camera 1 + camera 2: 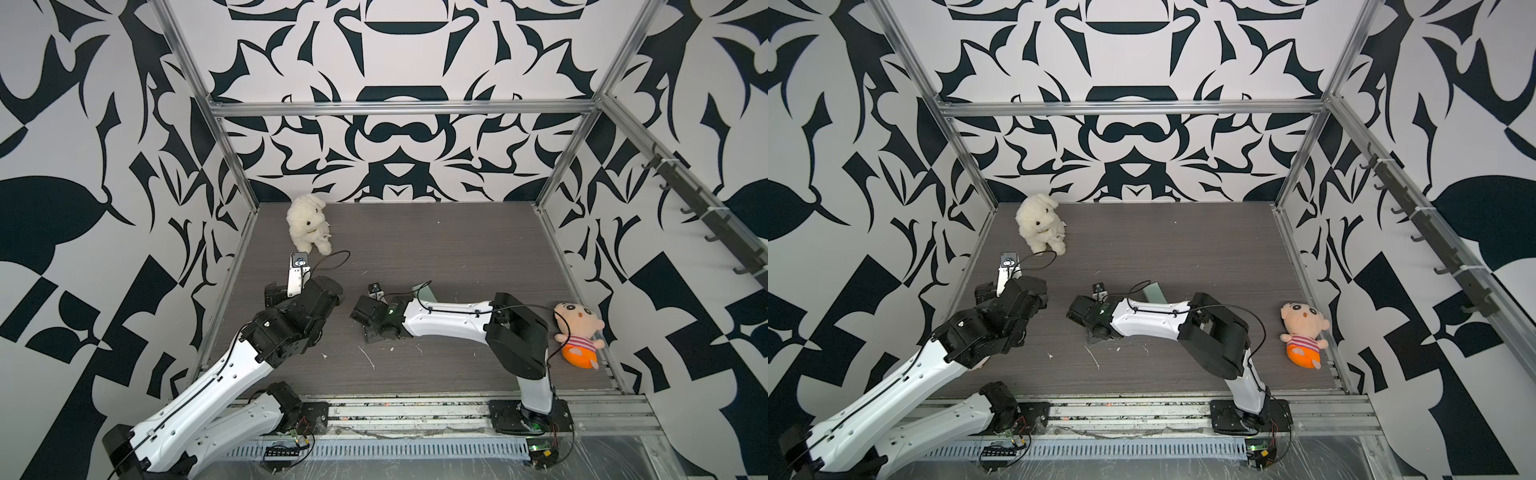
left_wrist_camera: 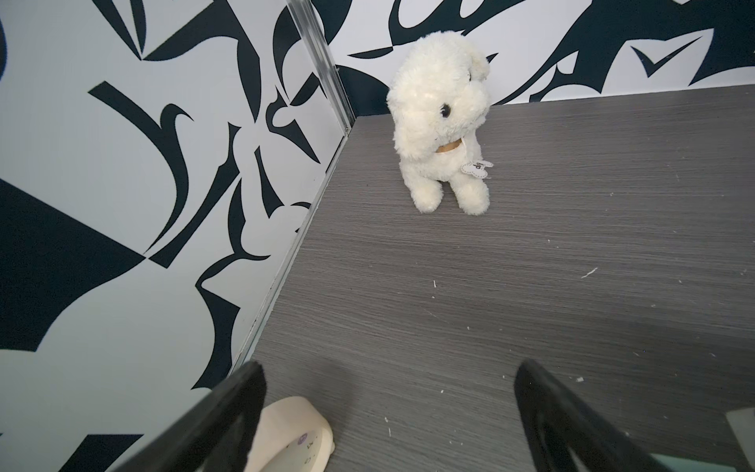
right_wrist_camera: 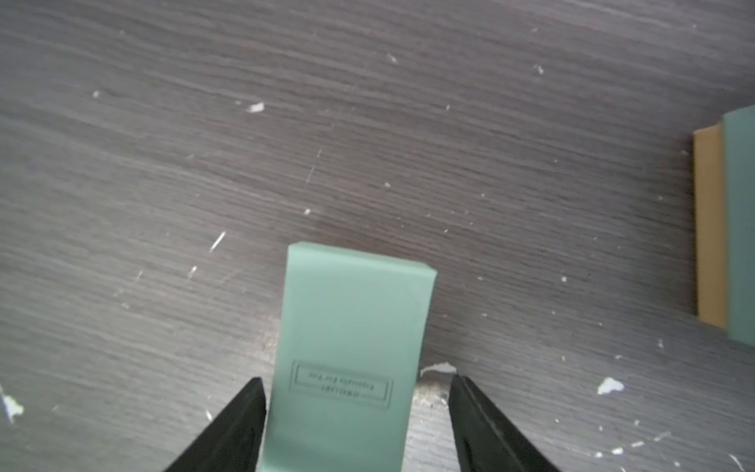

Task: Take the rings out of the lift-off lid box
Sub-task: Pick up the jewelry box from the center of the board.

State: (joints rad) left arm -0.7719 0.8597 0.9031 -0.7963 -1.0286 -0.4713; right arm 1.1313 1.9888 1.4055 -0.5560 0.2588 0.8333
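Observation:
In the right wrist view a mint green box [image 3: 351, 327] with a framed stamp on its top lies on the grey table between the fingers of my right gripper [image 3: 356, 379]. The jaws are open. One finger sits right at the box's side and the other stands a little off it. A second mint box [image 3: 739, 229] with a tan part showing beside it lies apart at that view's edge. A mint corner [image 1: 427, 291] [image 1: 1152, 293] peeks from behind the right forearm in both top views. My left gripper [image 2: 390, 367] is wide open over bare table. No rings show.
A white plush dog [image 1: 309, 226] [image 1: 1040, 226] [image 2: 441, 122] sits at the back left near the wall. A doll [image 1: 577, 336] [image 1: 1304, 332] lies at the right edge. A cream round object [image 2: 294, 437] lies by one left finger. White crumbs dot the table.

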